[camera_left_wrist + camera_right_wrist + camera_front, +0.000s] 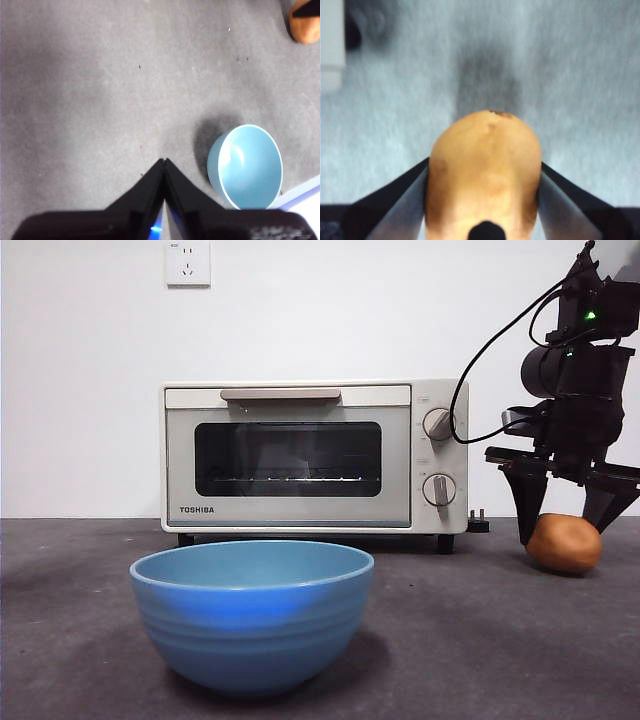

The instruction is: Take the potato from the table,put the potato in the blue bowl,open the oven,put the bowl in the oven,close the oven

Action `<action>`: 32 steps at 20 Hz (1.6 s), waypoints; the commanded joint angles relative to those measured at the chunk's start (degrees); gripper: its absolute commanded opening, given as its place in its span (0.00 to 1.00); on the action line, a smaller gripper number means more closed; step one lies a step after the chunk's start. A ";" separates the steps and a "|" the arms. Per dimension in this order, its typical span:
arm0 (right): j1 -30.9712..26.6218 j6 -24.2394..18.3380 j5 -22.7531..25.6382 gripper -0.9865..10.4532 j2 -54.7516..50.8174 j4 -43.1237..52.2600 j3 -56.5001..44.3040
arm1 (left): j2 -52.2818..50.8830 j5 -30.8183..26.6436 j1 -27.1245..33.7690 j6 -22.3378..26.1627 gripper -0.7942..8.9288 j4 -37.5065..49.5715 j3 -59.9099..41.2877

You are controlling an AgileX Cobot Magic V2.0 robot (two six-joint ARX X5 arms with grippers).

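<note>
Front view: the smooth, matte, oval potato (565,543) lies on the mottled grey counter (480,630), right of the boxy cream oven (314,455), whose door is shut. The right end effector (567,512) reaches down from above, its jaws closed on the potato. The ridged blue bowl (252,615) stands empty in front. The left end effector (164,165) hovers, jaws pressed together.

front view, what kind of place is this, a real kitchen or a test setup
Probably a lab test bench, not a kitchen: a lone oven on a bare grey table, a plain white wall with a socket, and the right gripper around the potato.
</note>
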 commanded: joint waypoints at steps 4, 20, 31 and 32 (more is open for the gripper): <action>0.02 -0.42 -0.20 0.08 -5.35 -15.19 7.02 | 0.17 0.04 -0.15 0.63 0.08 0.09 0.00; 21.44 -1.90 -10.47 0.09 -22.71 -24.39 7.58 | 0.17 0.02 -0.15 0.61 0.08 2.23 0.00; 49.37 -4.92 -8.15 0.09 -21.09 -21.79 7.56 | 0.17 0.02 -0.15 0.63 0.08 2.19 0.00; 50.77 -4.90 -6.60 0.09 -20.74 -21.73 7.56 | 0.17 0.02 -0.15 0.63 0.08 2.14 0.00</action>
